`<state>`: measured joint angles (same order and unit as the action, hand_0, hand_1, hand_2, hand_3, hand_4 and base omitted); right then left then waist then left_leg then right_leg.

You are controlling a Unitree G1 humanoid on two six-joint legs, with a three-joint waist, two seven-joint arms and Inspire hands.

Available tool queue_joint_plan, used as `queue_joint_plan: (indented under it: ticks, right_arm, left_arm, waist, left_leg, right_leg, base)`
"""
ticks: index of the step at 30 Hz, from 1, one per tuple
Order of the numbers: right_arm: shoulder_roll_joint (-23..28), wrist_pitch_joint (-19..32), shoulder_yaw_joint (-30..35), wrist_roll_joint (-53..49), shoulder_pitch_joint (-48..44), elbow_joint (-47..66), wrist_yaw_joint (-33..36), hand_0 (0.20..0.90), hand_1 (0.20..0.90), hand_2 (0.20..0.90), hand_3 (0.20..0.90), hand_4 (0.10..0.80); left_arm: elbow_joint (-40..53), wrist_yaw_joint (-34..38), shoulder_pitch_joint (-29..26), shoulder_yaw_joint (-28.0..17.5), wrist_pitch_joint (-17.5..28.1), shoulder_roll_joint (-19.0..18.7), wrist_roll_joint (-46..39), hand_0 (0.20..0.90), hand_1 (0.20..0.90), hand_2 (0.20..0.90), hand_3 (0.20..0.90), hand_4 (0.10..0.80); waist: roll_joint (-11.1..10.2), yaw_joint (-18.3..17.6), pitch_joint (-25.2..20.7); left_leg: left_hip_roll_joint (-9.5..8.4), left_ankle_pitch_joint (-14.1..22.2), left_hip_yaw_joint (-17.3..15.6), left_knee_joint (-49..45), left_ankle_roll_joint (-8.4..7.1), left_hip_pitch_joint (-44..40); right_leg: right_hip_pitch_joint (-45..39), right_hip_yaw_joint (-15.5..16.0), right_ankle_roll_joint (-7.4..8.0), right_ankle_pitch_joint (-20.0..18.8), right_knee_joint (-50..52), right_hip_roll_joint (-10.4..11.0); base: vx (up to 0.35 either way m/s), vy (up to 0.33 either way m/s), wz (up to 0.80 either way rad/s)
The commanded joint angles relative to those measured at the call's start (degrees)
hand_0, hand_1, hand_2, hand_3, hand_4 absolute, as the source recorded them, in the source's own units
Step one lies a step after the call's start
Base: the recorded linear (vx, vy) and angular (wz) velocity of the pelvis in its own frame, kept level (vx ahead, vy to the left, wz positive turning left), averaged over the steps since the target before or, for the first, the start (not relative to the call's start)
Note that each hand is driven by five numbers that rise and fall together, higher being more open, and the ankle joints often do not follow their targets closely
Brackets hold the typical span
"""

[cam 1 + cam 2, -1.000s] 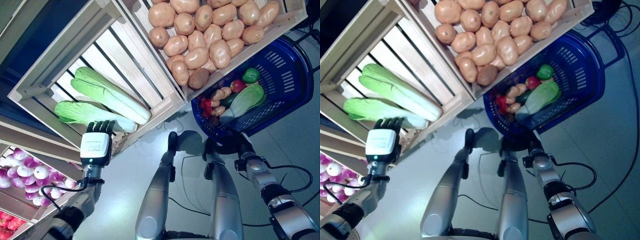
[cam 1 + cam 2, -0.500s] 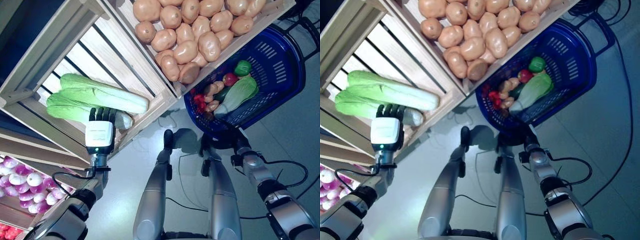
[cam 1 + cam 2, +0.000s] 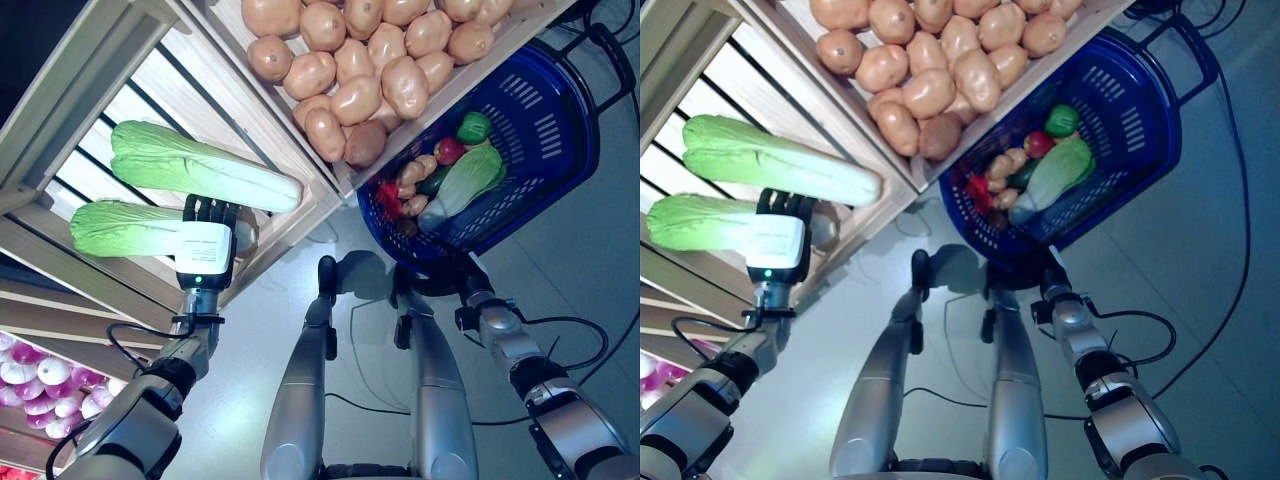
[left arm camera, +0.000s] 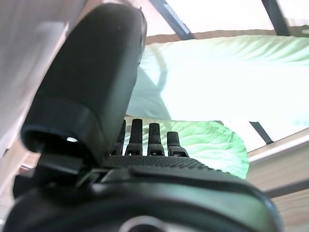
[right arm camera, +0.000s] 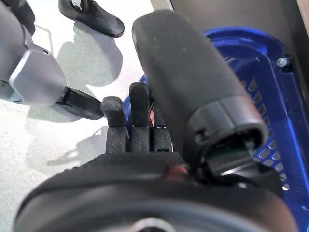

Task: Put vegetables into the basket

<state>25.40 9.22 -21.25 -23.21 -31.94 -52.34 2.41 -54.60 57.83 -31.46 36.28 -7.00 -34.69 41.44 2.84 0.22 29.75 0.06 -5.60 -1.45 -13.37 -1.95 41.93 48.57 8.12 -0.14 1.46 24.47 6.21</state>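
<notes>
Wooden slatted crate (image 3: 60,120), at 10 o'clock in the head views, is seen to hold two napa cabbages: an upper cabbage (image 3: 200,168) and a lower cabbage (image 3: 125,228), lying roughly parallel, white stems pointing toward 3 o'clock. The neighbouring potato crate (image 3: 455,85), at 12 o'clock, is filled with a heap of potatoes (image 3: 355,55).

The blue plastic basket (image 3: 545,130) is located at 2 o'clock, below the potato crate's edge. Inside it are noted a cabbage in the basket (image 3: 462,185), a green pepper (image 3: 474,127), a red round vegetable (image 3: 449,151), a dark green item that cannot be identified, a few small potatoes (image 3: 412,190) and something red at the basket's 9 o'clock side.

The left hand (image 3: 204,240) is placed at the stem end of the lower cabbage, fingers extended straight over it; in the left wrist view the fingers (image 4: 145,140) are seen outstretched against the leafy surface, nothing pinched.

The right hand (image 3: 462,283) is found over the basket's 6 o'clock rim. Its fingers (image 5: 137,121) are seen reaching toward the rim; they are not closed around it.

A bin of purple onions (image 3: 45,375) is visible at 8 o'clock.
</notes>
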Motion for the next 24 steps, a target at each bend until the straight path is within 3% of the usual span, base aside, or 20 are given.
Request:
queue_joint_plan:
  ticks: [1, 8, 11, 16, 19, 24]
  right_arm:
    - [4.0, -2.3, -0.9, -2.7, -2.6, -3.8, 1.1, 0.900, 0.900, 0.900, 0.900, 0.800]
    - [4.3, -2.0, -1.2, -3.7, -3.9, -4.5, 0.9, 0.900, 0.900, 0.900, 0.900, 0.800]
    - [4.4, -2.1, -1.4, -4.1, -4.0, -4.4, 1.2, 0.900, 0.900, 0.900, 0.900, 0.800]
    - [4.7, -2.7, -1.9, -5.1, -3.8, -3.6, 2.0, 0.900, 0.900, 0.900, 0.900, 0.800]
    - [4.1, -2.6, -2.1, -5.3, -3.6, -2.9, 2.6, 0.900, 0.900, 0.900, 0.900, 0.800]
    - [2.7, -1.9, -2.2, -6.0, -4.1, -3.1, 3.0, 0.900, 0.900, 0.900, 0.900, 0.800]
  left_arm:
    - [0.0, 2.7, -2.1, -2.9, -0.5, -1.3, -0.8, 0.900, 0.900, 0.900, 0.900, 0.800]
    - [-1.5, 4.6, -6.4, -2.3, 0.3, -1.4, -2.9, 0.900, 0.900, 0.900, 0.900, 0.800]
    - [-2.2, 4.8, -7.8, -3.0, 0.3, -1.8, -5.5, 0.625, 0.625, 0.625, 0.625, 0.616]
    - [-3.4, 7.2, -9.1, -5.5, 0.5, -1.2, -12.4, 0.502, 0.502, 0.502, 0.502, 0.535]
    - [-3.8, 9.6, -10.2, -7.0, 1.3, 0.0, -14.3, 0.300, 0.300, 0.300, 0.300, 0.400]
    - [-6.1, 10.6, -12.6, -8.3, 2.8, 1.7, -15.1, 0.300, 0.300, 0.300, 0.300, 0.400]
  waist:
    - [1.8, 0.6, 0.0]
    - [1.3, 0.2, 0.0]
    - [0.8, 0.1, 0.0]
    - [0.0, -0.2, 0.0]
    - [-0.9, -0.3, 0.0]
    - [-2.4, -0.6, 0.0]
  left_leg:
    - [-1.42, -0.8, -0.7, -5.0, -1.37, 4.7]
    - [-1.07, -0.8, -0.6, -5.3, -1.35, 5.8]
    - [-1.08, -0.8, -0.4, -5.5, -1.36, 6.3]
    - [-1.08, -0.8, 0.0, -6.6, -1.42, 7.6]
    - [-1.03, -0.7, 0.4, -6.9, -1.41, 8.3]
    - [-0.85, -0.6, 1.2, -7.2, -1.57, 9.0]
  right_leg:
    - [-2.7, 0.9, 1.38, -3.0, -3.3, -0.6]
    - [-1.7, 0.9, 1.37, -2.8, -2.7, -0.8]
    - [-1.3, 0.9, 1.44, -2.9, -2.5, -1.0]
    - [0.1, 0.6, 1.42, -2.9, -1.3, -1.4]
    - [0.5, 0.6, 1.41, -2.8, -0.9, -1.6]
    - [1.0, 0.7, 1.45, -3.1, -0.8, -2.0]
  base:
    - [0.014, 0.015, -0.05]
    - [0.002, 0.001, -0.01]
    - [0.000, 0.000, 0.00]
    - [0.000, 0.000, 0.00]
    - [-0.008, -0.033, 0.02]
    - [-0.019, -0.072, 0.05]
